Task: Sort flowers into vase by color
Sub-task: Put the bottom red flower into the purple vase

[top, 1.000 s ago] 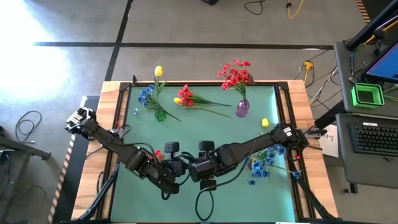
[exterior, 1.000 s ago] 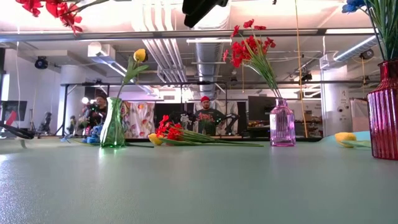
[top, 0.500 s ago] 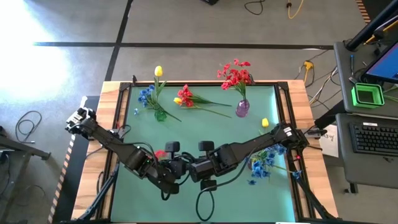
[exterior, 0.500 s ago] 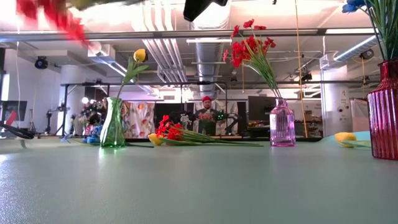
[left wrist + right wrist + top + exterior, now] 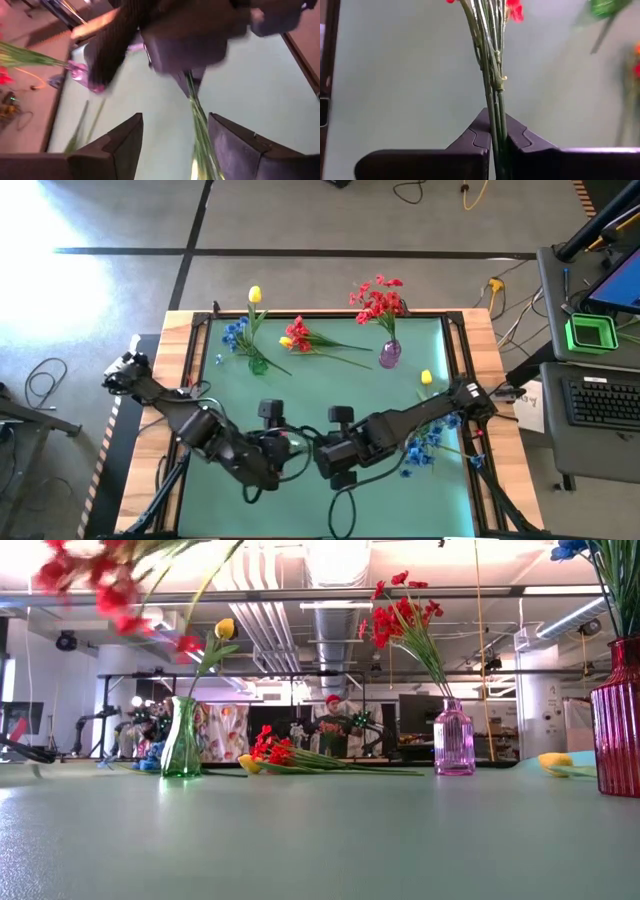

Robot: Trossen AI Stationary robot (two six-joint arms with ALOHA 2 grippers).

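Observation:
A bunch of red flowers (image 5: 105, 585) on thin green stems (image 5: 492, 60) hangs above the near middle of the green mat. My right gripper (image 5: 495, 117) is shut on its stems. My left gripper (image 5: 175, 117) faces it from the left with open fingers. The stems (image 5: 197, 125) pass between those fingers without touching them. At the far left a green vase (image 5: 258, 365) holds a yellow tulip, and blue blossoms lie beside it. At the far right a purple vase (image 5: 389, 355) holds red flowers. A red vase (image 5: 617, 720) with blue flowers stands near the right edge. My right gripper pinches several green stems of the red bunch (image 5: 495, 107) between its two fingers. The stems run on past the fingertips to the red blooms (image 5: 512, 10). The bunch is lifted clear of the mat.
Loose red and yellow flowers (image 5: 310, 340) lie on the mat between the green and purple vases. A yellow tulip head (image 5: 426, 378) lies at the right. Wooden borders (image 5: 180, 360) frame the mat. People stand in the room behind the table.
My right gripper has shut on the red bunch's stems and my left gripper has opened and let them go. The two grippers have drawn slightly apart. The red blooms have swung lower in the low view.

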